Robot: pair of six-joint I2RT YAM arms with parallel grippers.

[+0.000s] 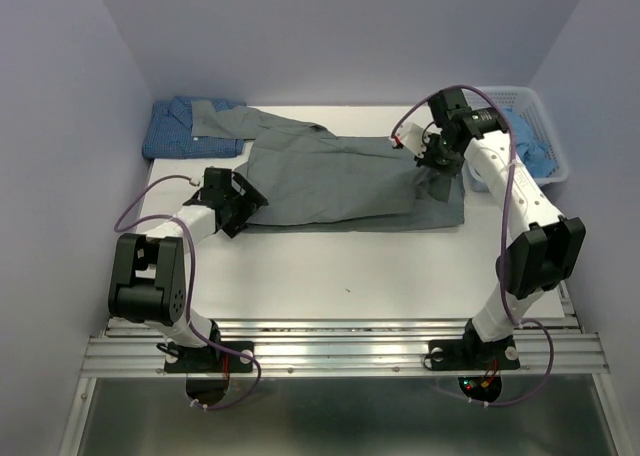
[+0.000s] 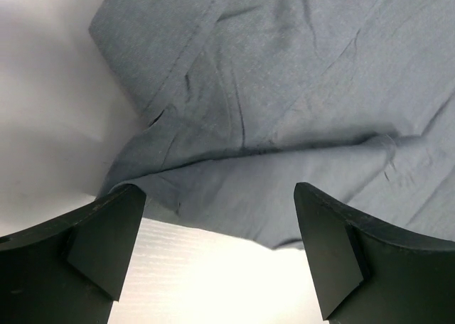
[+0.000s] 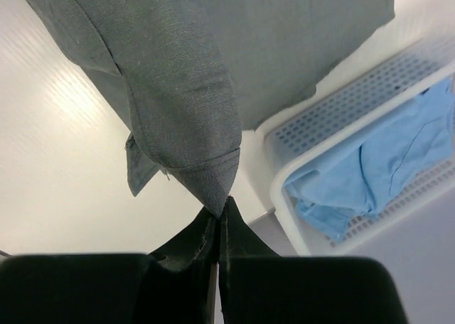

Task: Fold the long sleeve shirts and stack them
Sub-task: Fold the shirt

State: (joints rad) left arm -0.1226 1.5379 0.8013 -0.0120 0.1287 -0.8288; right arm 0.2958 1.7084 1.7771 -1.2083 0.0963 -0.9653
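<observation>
Grey shirt (image 1: pixel 330 181) is spread across the middle of the worktop (image 1: pixel 350 266), with its far-left sleeve laid over the folded dark blue shirt (image 1: pixel 185 126) in the far-left corner. A corner at its right end is pinched and held up off the worktop by the right hand (image 3: pixel 220 209), which is clenched on the cloth. The left hand (image 2: pixel 218 196) is held released at the shirt's near-left edge, with nothing grasped. The pale blue shirt (image 3: pixel 370 175) is seen in the white basket (image 3: pixel 323 114) at the far right
</observation>
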